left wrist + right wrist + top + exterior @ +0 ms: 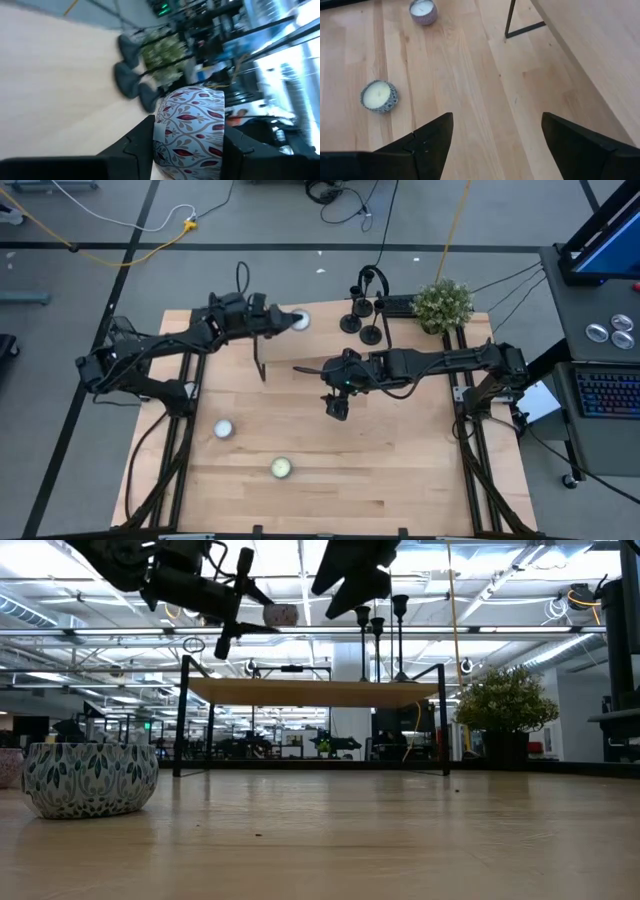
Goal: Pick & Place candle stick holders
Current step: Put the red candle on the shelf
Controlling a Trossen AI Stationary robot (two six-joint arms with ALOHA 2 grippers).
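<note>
Jaws of the right gripper (337, 409) stand open and empty above the middle of the worktop (400, 480), pointing down at bare wood. Nearer the front edge lie two candles in patterned cups, one (281, 468) close to the front and one (223, 429) toward the left side; the right wrist view shows both. Farther back, the left gripper (290, 321) hangs near the back edge with its jaws closed on a third patterned candle cup (192, 130), held clear of the wood. Beneath both arms a small raised shelf (300, 345) on thin dark legs stands on the back half. At the back edge, right of centre, the three black candle stick holders (362, 315) stand upright in a tight cluster, just beside a small potted plant (442, 304) near the back right corner.
</note>
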